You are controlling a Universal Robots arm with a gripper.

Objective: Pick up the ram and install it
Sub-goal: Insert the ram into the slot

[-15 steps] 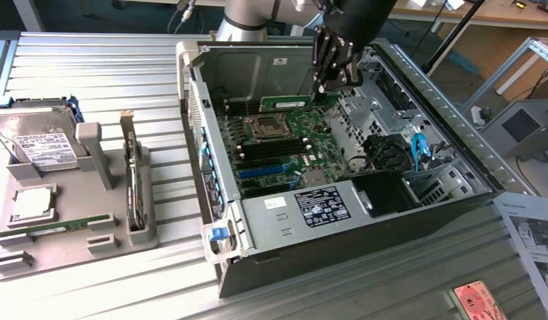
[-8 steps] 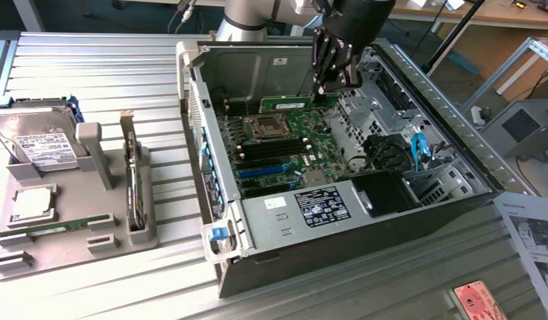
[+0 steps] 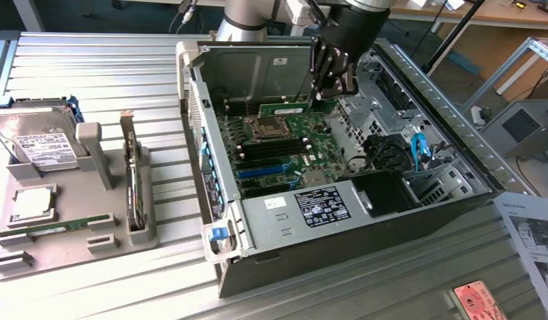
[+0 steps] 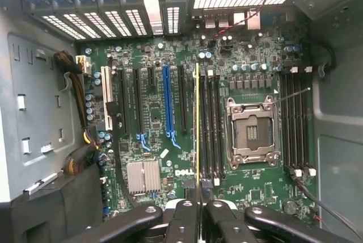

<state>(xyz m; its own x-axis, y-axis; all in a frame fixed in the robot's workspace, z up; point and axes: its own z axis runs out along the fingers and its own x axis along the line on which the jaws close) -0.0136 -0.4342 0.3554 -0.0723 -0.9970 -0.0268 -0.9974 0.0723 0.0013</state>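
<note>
My gripper hangs inside the open computer case, above the motherboard, and is shut on the ram, a thin green stick. In the wrist view the ram shows edge-on as a narrow yellow-green line running out from between the black fingers of the gripper. It lies along the bank of black memory slots between the CPU socket and the blue expansion slot. Whether its edge touches a slot I cannot tell.
A second bank of memory slots lies on the far side of the socket. On the exterior view's left, a grey fixture tray holds a silver hard drive, an upright card with a bracket and another green stick. Case walls and a drive cage are close by.
</note>
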